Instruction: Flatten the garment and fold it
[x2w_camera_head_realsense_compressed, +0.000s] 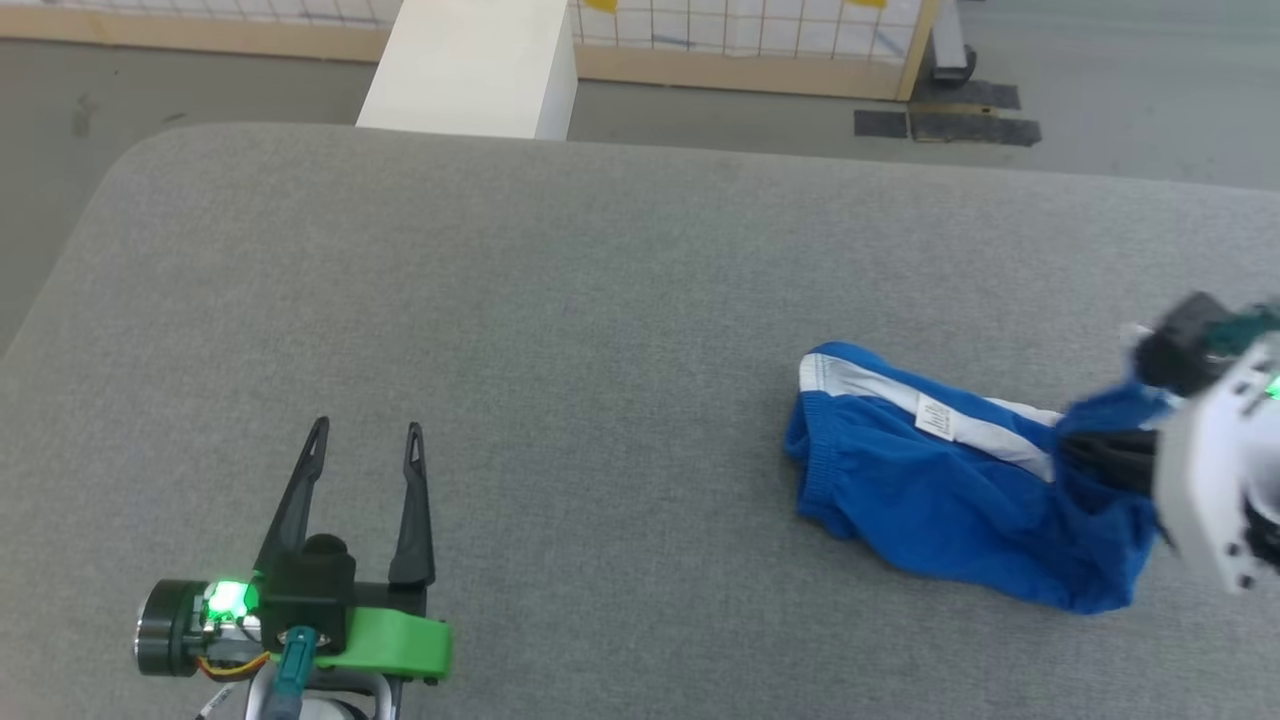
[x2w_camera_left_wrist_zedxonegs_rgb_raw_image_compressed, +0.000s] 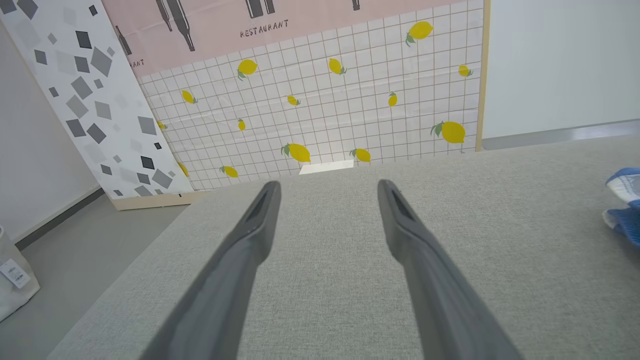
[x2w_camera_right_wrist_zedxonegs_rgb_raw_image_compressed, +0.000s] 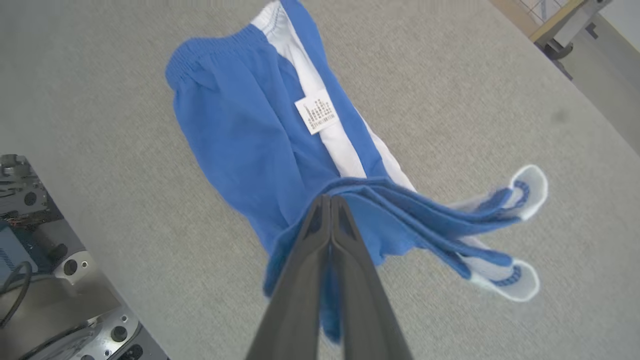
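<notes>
Head view, near edge first: L gripper (x2w_camera_head_realsense_compressed: 367, 428) at lower left, green-lit wrist body lying sideways, both dark fingers pointing up-frame, spread wide, nothing between. Well above bare grey table (x2w_camera_head_realsense_compressed: 600, 280); no contact w/ cloth top. L wrist view same: fingers (x2w_camera_left_wrist_zedxonegs_rgb_raw_image_compressed: 240, 250) splayed apart over grey cloth, aimed toward far edge.

Mid-table, right side: garment (x2w_camera_head_realsense_compressed: 930, 490), bright blue shorts, bunched in a long heap, well apart from L gripper. Waistband (x2w_camera_head_realsense_compressed: 812, 470) end resting on table, toward centre; white side stripe (x2w_camera_head_realsense_compressed: 880, 385) along top w/ small white tag (x2w_camera_head_realsense_compressed: 935, 417) on it. Leg end raised off surface at R gripper (x2w_camera_head_realsense_compressed: 1080, 450), at right edge of frame, pale wrist housing blurred, dark fingers angled left into fabric. R wrist view: fingers pressed tight together, pinching a fold of blue cloth near leg end; white-trimmed hem corners (x2w_camera_right_wrist_zedxonegs_rgb_raw_image_compressed: 530, 185) dangling beside tips, rest of shorts draped away down to table.

Farther: rounded far table edge, then grey floor (x2w_camera_head_realsense_compressed: 200, 80), white block (x2w_camera_head_realsense_compressed: 470, 65) just behind table, lemon-print grid panel (x2w_camera_left_wrist_zedxonegs_rgb_raw_image_compressed: 350, 100) upright beyond.
</notes>
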